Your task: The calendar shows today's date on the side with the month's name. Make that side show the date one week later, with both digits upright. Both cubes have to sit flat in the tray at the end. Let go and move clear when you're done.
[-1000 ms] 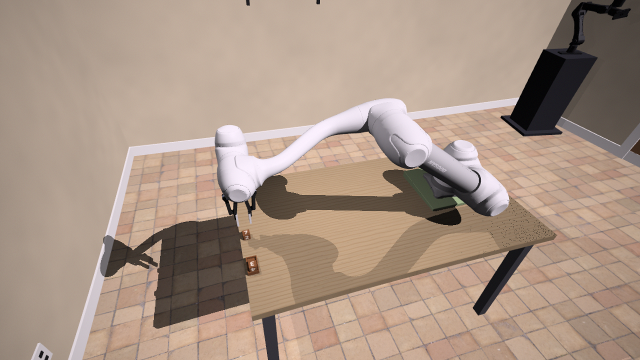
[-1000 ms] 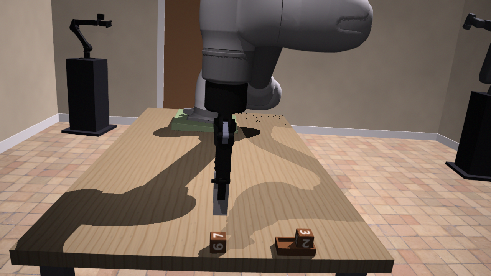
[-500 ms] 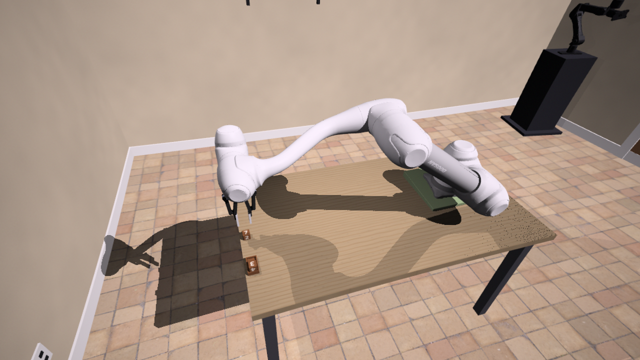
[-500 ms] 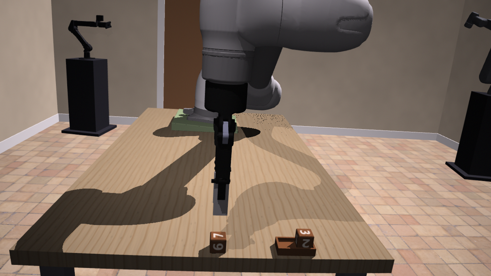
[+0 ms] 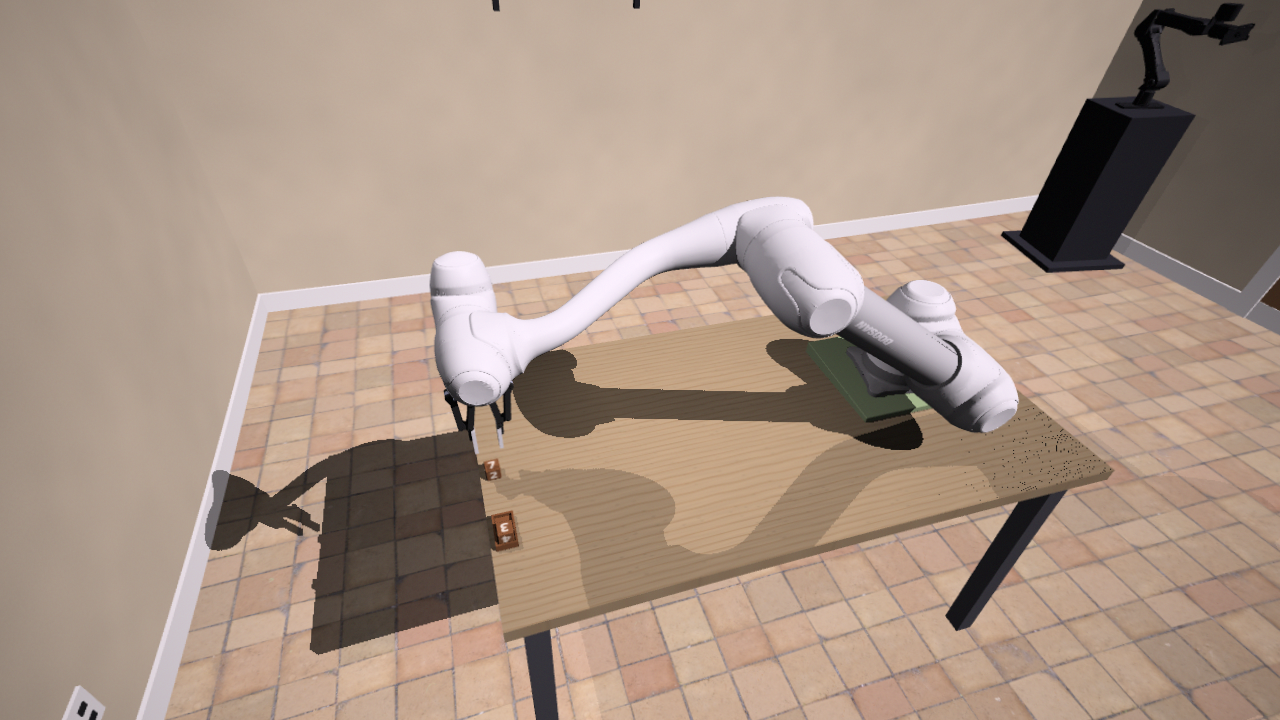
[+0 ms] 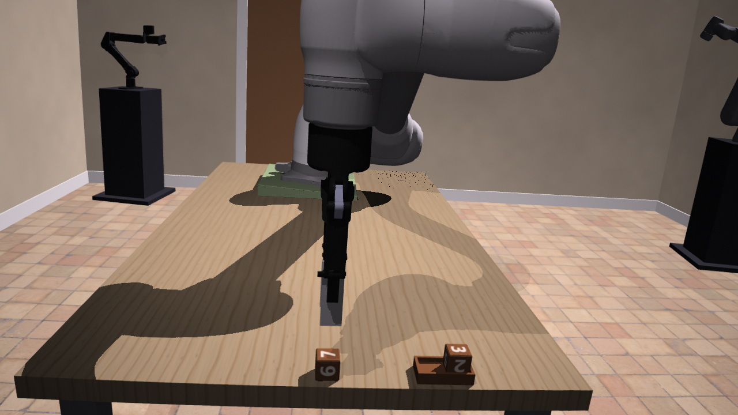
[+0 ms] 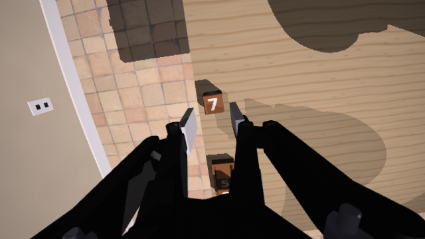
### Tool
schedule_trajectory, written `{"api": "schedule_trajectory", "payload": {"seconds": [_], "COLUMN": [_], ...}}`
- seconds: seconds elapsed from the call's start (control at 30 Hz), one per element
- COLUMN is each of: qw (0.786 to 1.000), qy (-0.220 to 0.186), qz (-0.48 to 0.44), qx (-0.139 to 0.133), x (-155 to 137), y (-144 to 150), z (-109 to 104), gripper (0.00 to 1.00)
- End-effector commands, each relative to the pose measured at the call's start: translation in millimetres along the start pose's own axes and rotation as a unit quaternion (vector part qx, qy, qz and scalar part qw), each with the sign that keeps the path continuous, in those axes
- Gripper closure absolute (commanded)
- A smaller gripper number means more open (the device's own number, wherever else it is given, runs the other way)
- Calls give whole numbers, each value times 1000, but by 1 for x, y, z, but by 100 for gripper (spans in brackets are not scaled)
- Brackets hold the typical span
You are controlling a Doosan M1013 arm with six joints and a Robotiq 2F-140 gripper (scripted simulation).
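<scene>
Gripper (image 7: 210, 121) fingers narrowed, pinching nothing, above loose cube (image 7: 212, 103) near tabletop (image 5: 716, 465) edge; an off-centre descent may knock it off

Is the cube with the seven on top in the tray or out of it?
Out. The cube sits on the bare table, apart from the tray, which holds only the other cube.

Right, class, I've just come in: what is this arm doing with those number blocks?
A white robot arm hangs its gripper above a loose brown cube near the table edge, 7 on top and 9 on its near side. The gripper's fingers are narrowed with a gap and grip nothing. A second cube, showing 3 and 2, sits in a small brown tray beside it. One tray slot is vacant.
</scene>
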State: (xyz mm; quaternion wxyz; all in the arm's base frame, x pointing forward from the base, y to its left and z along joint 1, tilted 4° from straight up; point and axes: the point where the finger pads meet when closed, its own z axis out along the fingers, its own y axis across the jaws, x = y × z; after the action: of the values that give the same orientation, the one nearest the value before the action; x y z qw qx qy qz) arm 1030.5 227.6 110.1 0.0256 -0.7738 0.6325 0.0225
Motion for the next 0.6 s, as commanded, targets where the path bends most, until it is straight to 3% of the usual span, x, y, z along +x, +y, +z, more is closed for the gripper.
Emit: {"api": "schedule_trajectory", "payload": {"seconds": [0.0,0.57], "qw": [1000,1000], "qy": [0,0], "qz": [0,0], "qx": [0,0], "x": [0,0], "y": [0,0], "z": [1,21], "gripper": [64,64]}}
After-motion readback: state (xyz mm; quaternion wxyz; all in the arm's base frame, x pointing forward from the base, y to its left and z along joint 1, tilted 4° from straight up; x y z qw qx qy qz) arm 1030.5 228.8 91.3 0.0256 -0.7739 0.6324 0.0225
